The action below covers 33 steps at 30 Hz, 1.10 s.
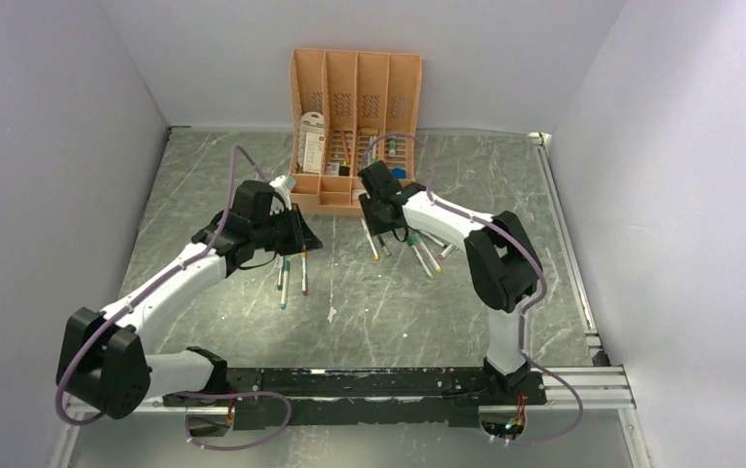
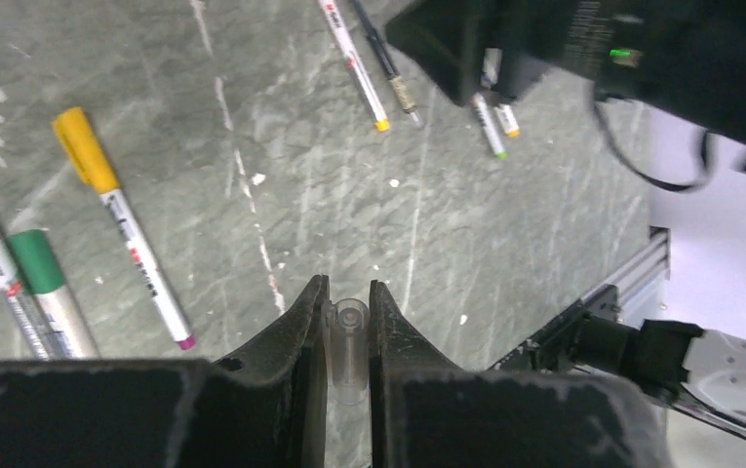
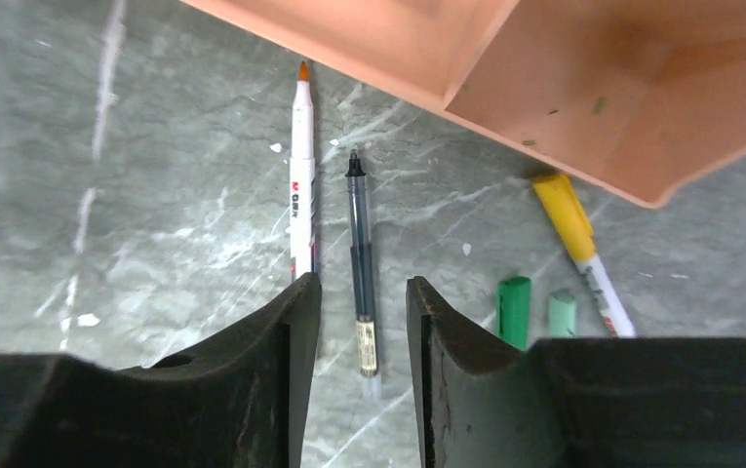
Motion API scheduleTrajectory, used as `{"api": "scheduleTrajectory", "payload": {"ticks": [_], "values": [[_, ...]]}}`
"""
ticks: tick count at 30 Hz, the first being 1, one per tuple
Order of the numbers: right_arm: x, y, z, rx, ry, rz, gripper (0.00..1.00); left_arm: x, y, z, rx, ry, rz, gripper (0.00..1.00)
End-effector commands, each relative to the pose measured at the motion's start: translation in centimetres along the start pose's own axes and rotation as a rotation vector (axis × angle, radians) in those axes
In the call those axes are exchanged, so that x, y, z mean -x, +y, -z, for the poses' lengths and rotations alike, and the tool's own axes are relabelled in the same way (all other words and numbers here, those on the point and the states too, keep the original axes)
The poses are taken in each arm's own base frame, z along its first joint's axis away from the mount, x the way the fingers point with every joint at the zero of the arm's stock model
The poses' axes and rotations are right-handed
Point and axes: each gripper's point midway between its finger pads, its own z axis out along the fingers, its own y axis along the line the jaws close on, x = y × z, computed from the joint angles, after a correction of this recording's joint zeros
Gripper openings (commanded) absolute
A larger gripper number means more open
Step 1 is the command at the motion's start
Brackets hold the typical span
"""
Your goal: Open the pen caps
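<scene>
Left gripper (image 2: 347,292) pinches a small clear plastic cap (image 2: 349,346) — light, slick, probably crushable. Right gripper (image 3: 361,285) jaws stand apart astride a thin dark pen (image 3: 359,244). A yellow-capped white marker (image 3: 562,210) lies just before the peach-orange plastic organiser (image 3: 544,68) — take it mid-length.

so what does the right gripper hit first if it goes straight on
The right gripper would likely meet the thin dark pen between its open fingers, then the table; depth unclear.
</scene>
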Motion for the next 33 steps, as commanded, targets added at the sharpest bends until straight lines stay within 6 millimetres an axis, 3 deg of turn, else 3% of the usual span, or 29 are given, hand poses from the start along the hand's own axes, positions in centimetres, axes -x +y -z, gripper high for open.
{"api": "scheduleTrajectory", "payload": {"ticks": [1,7,14,21,27,33], "values": [[4.3,-0.6,5.1,0.018,-0.131,-0.025,0.39,2.2,1.7,-0.1,0.136,-0.023,-0.062,0.08],[4.3,-0.3,9.4,0.090,-0.197,-0.065,0.45,3.7,6.1,-0.9,0.362,0.005,-0.070,0.08],[2.5,0.3,11.9,0.172,-0.220,-0.098,0.48,4.3,12.3,-1.6,0.592,0.068,-0.047,0.09],[0.6,0.4,12.3,0.197,-0.212,-0.106,0.49,5.0,16.4,-1.6,0.748,0.096,-0.041,0.08],[-0.1,0.6,12.2,0.211,-0.204,-0.106,0.50,5.9,18.3,-1.6,0.825,0.092,-0.043,0.08],[-0.3,0.8,12.0,0.223,-0.201,-0.102,0.51,6.0,19.9,-3.2,0.845,0.129,-0.037,0.08]]}}
